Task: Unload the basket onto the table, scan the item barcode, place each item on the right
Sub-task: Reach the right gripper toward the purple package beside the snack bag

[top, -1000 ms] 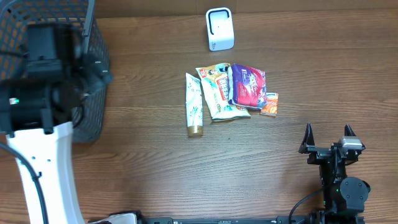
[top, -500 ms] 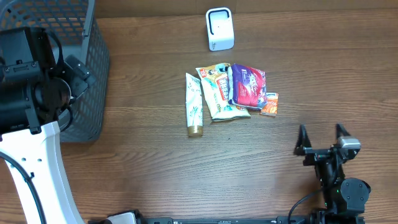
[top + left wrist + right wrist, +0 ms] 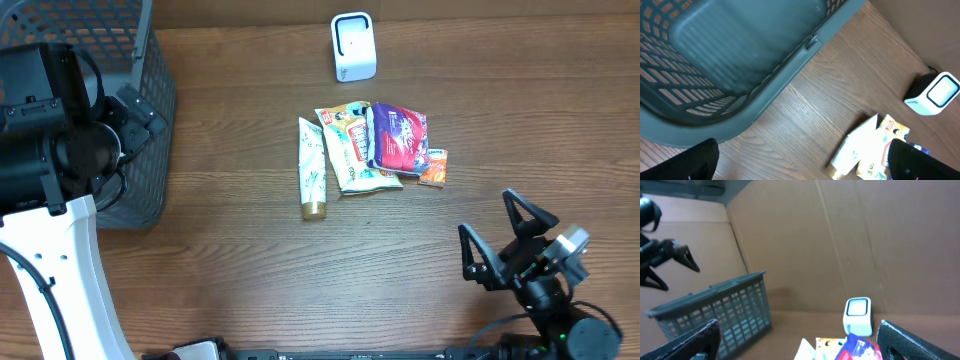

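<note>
Found the left gripper (image 3: 805, 165) spread wide and empty, hanging by the grey basket (image 3: 150, 100), the item pile well off to its right. Saw the cream tube (image 3: 313, 168) lying nearest that hand, then the yellow packet (image 3: 350, 150), the purple pouch (image 3: 397, 138) overlapping it and the small orange sachet (image 3: 433, 168), with the white scanner (image 3: 353, 47) near, beyond them. Found the right gripper (image 3: 486, 212) likewise wide and bare, the pile ahead of its fingers and to their left. Made out no barcode on any item. Judged the picking not yet begun. Would have done best to take the tube, lying least overlapped, pinched across its body, then turned code-side toward the scanner window.
</note>
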